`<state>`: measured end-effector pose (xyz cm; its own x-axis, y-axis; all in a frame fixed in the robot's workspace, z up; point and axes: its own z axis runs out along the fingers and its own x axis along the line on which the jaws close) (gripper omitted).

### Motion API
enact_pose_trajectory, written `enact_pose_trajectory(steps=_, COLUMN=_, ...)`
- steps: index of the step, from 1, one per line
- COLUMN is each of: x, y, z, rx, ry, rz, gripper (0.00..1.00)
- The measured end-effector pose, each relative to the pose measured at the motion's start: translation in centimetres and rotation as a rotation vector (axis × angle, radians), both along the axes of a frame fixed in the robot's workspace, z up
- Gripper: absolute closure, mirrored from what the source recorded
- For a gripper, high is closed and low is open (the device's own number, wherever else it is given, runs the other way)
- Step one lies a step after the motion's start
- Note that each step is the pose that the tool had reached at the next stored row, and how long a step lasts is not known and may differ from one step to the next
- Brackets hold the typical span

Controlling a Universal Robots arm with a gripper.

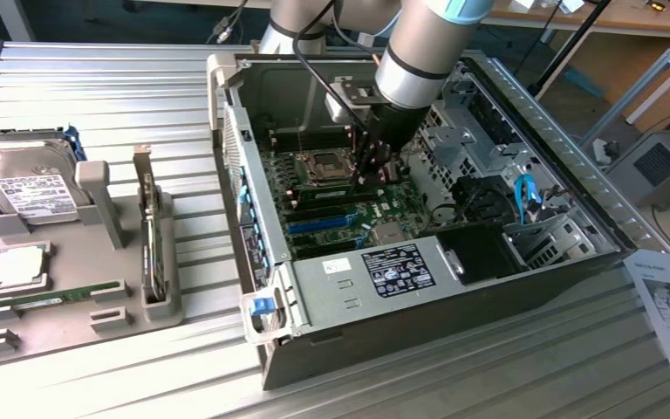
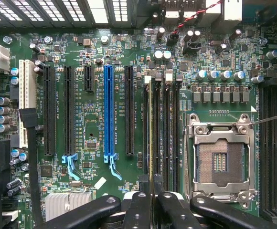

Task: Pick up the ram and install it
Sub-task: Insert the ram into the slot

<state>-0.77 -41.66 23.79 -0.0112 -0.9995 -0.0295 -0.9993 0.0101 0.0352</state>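
Within the hand [image 2: 151,199], the ram [image 2: 150,133]

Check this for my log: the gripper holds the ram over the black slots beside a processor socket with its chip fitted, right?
No: the wrist view shows the processor socket empty. The gripper does hold the ram over the black slots.

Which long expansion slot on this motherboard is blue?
The blue slot, standing between two long black slots; every other is black, save one white slot.
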Motion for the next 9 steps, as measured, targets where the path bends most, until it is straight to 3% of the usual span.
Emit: enact_pose_trajectory(steps=9, x=0.00, y=0.00, z=0.21, rx=-0.0001, ry=0.0000, rz=0.000, gripper=0.88)
